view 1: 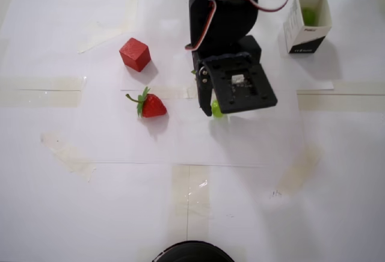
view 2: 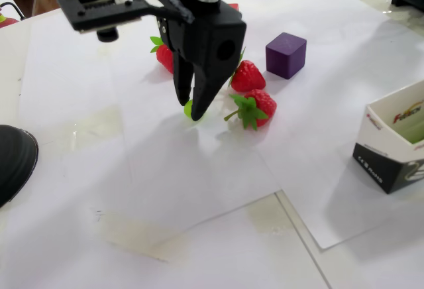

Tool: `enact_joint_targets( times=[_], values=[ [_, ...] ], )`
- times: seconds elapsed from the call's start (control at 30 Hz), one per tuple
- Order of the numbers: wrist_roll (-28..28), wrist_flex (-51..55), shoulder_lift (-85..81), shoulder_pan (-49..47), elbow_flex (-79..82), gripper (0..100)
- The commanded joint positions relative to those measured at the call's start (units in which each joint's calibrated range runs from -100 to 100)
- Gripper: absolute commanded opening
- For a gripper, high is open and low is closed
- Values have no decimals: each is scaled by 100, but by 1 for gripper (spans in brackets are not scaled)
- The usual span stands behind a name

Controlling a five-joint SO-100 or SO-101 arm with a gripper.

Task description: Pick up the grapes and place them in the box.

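Note:
One light-green grape (view 1: 217,109) lies on the white paper near the middle of the table, mostly covered by the black gripper (view 1: 212,108). In the fixed view only a green sliver of this grape (view 2: 187,109) shows between the two black fingers, and the gripper (view 2: 191,111) is shut on it at table level. The box (view 1: 308,23), a white carton with a black band, stands at the back right in the overhead view, with another green grape (view 1: 309,15) inside. In the fixed view the box (view 2: 392,144) sits at the right edge.
A red cube (view 1: 135,54) and a strawberry (view 1: 151,105) lie left of the gripper. The fixed view shows two strawberries (view 2: 254,106) right of the fingers, a third (view 2: 165,54) behind the arm, and a purple cube (view 2: 286,54). A black round object (view 1: 192,252) sits at the near edge.

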Motion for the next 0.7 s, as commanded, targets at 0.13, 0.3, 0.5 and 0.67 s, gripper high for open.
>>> enact_joint_targets(
  times=[0.13, 0.3, 0.5, 0.67],
  values=[
    [-78, -59, -230, 60, -63, 5],
    [-63, -51, -359, 45, -45, 5],
    [49, 39, -626, 31, -45, 5],
    [195, 635, -1305, -35, -82, 6]
  ],
)
